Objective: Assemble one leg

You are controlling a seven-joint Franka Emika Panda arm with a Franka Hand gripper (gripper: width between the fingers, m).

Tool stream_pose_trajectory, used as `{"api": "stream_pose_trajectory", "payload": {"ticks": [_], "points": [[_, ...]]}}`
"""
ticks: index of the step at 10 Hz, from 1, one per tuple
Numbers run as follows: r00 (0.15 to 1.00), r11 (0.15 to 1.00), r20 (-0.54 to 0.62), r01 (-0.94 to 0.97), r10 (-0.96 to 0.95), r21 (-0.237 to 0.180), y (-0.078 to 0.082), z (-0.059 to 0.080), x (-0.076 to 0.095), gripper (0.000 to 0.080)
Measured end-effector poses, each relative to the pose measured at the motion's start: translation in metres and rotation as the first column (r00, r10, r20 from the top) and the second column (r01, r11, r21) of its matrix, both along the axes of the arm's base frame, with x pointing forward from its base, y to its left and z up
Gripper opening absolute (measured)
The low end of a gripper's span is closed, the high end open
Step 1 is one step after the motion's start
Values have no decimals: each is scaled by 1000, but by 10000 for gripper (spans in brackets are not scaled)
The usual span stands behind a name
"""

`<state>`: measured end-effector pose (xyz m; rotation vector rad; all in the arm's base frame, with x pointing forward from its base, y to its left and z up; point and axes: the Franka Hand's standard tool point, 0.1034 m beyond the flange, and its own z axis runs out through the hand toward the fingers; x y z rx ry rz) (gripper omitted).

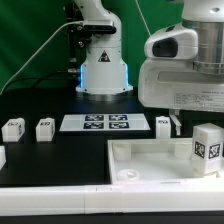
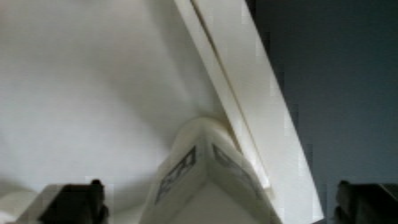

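A leg, a white block with a marker tag, stands upright on the large white tray-like piece near its corner at the exterior view's right. In the wrist view this leg lies between my two dark fingertips, with gaps on both sides. My gripper hangs over it and is open, touching nothing. Another leg stands on the table just behind the tray, beside my fingers. Two more legs stand at the exterior view's left.
The marker board lies in the middle of the black table. The robot base stands behind it. A white piece is cut off at the exterior view's left edge. The tray's raised rim runs beside the leg.
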<state>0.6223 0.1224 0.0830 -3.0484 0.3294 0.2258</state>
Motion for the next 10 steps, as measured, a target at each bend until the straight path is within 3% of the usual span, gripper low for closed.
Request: {"api": "stream_pose_trajectory", "payload": {"ticks": [4,5,6,8,10], "points": [[930,930,37,-366,365,34,-4,0,1,648],[863,862,56,-505,503,47,-6,0,1,648],[820,819,68,-572,568,53,-8,0,1,648],[818,816,71,-575,572,53,-8,-1,1,637],[818,816,71,-575,572,53,-8,-1,1,291]]}}
